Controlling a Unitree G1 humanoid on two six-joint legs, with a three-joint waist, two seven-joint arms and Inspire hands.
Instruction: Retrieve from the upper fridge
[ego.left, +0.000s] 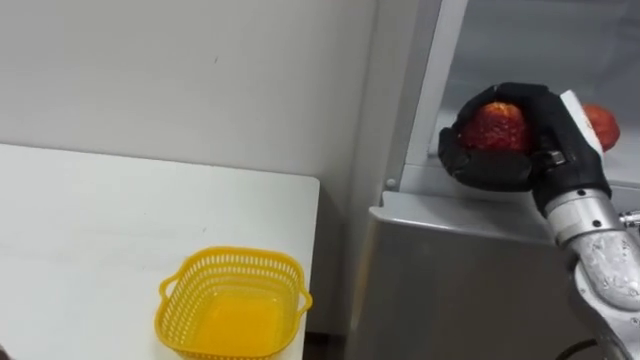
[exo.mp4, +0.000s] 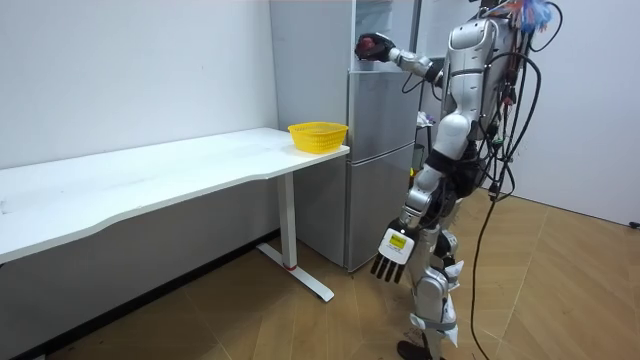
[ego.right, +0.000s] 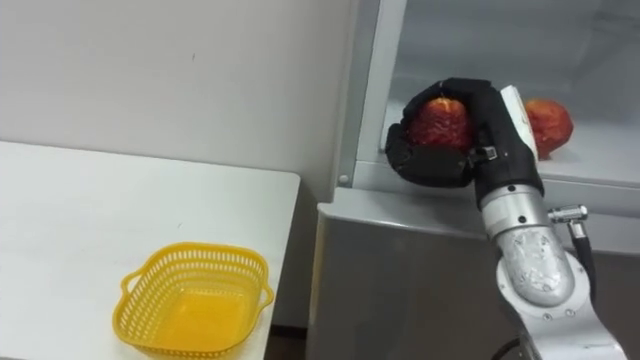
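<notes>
1. Right hand (ego.left: 495, 168) is curled round a red fruit (ego.left: 497, 127), right at the front edge of the open upper fridge (ego.left: 460, 280).
2. The other fruit (ego.left: 603, 125) sits just to its right, deeper inside.
3. The basket (ego.left: 235, 300) is on the desk (ego.left: 100, 220) corner nearest the fridge, so it's down and left of the loaded hand. I'd guess the fruit goes there.
4. Left hand (exo.mp4: 392, 250) hangs at the robot's side, fingers relaxed.

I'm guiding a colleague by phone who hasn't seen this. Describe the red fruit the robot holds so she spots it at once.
Find the grey fridge right of the white table, its upper compartment open. At the front of its shelf the right hand curls round a red fruit. A second red fruit lies bare farther right; yours is the one wrapped in black fingers.
</notes>
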